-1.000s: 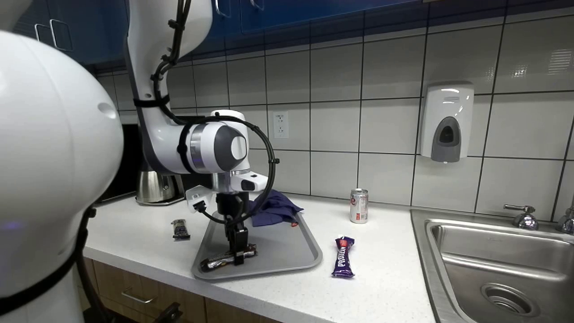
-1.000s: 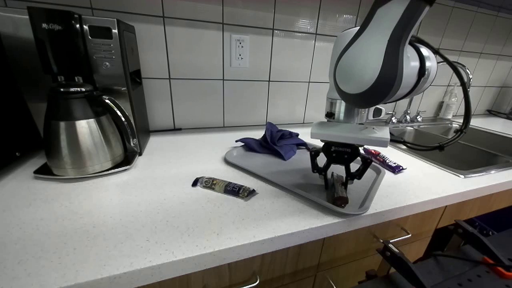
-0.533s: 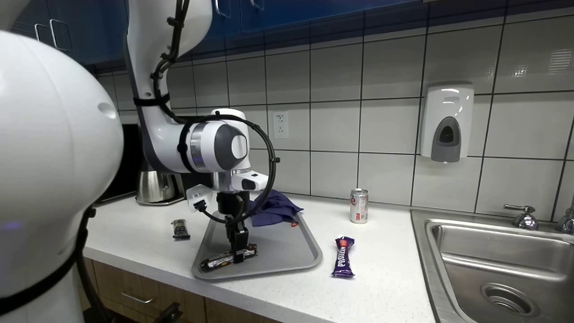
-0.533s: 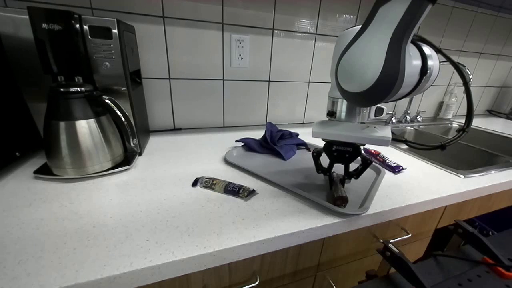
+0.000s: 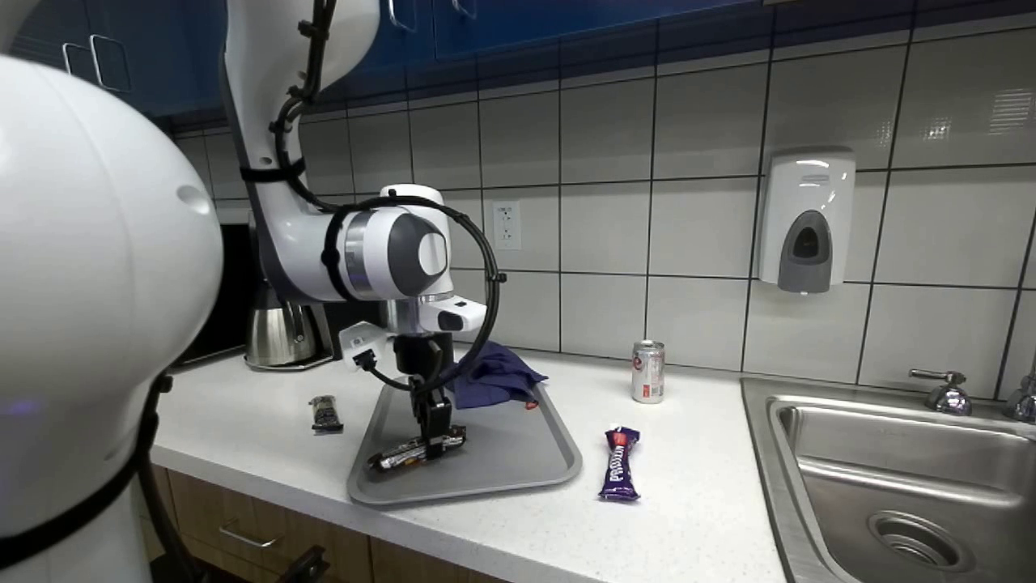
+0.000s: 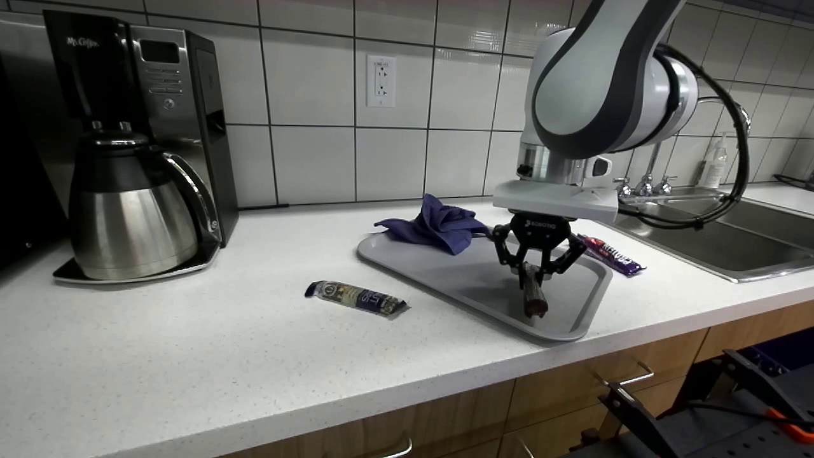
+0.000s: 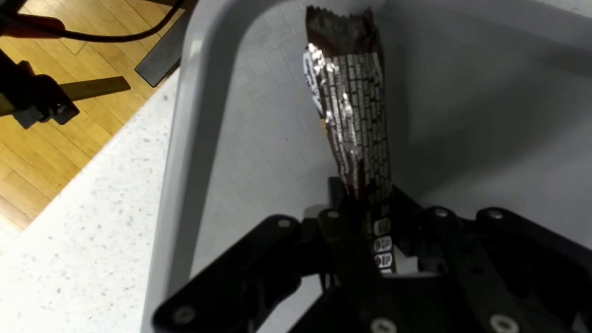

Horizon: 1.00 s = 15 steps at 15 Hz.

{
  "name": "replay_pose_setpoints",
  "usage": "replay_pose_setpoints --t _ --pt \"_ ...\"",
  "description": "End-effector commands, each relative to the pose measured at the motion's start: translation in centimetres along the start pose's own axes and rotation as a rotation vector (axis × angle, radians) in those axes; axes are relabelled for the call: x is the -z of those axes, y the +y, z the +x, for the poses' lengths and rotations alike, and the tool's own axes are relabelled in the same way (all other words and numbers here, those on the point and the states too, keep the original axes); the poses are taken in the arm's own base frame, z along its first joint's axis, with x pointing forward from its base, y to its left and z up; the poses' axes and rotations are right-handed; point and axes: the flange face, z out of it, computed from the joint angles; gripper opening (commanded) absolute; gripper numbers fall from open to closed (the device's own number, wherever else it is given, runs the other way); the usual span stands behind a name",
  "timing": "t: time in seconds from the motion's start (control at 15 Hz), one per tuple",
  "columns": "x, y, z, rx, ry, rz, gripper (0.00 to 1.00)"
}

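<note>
With the gripper [image 6: 532, 278] clamped off-centre on the dark-wrapped bar [image 7: 354, 115] over the grey tray [image 6: 445, 270], I judged pivoting or slippage possible, caused by the longer end's overhang.

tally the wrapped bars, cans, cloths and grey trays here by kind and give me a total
Wrapped bars: 3 (brown bar held by the end effector, purple bar, navy-and-tan bar)
Can: 1
Cloth: 1
Grey tray: 1
Total: 6
Not counted: a reddish bit by the cloth, too little showing to tell.
</note>
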Motion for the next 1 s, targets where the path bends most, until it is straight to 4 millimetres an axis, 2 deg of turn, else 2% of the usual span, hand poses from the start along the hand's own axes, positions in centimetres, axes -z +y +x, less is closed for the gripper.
replay_pose_setpoints --t 0.0,0.47,0.93 --pt "2.4 -0.1 0.8 0.019 0.023 0.022 0.06" --pt "4.5 0.4 3.9 0.070 0.056 0.060 0.06" --pt "5.3 1.4 8.0 0.143 0.064 0.093 0.06"
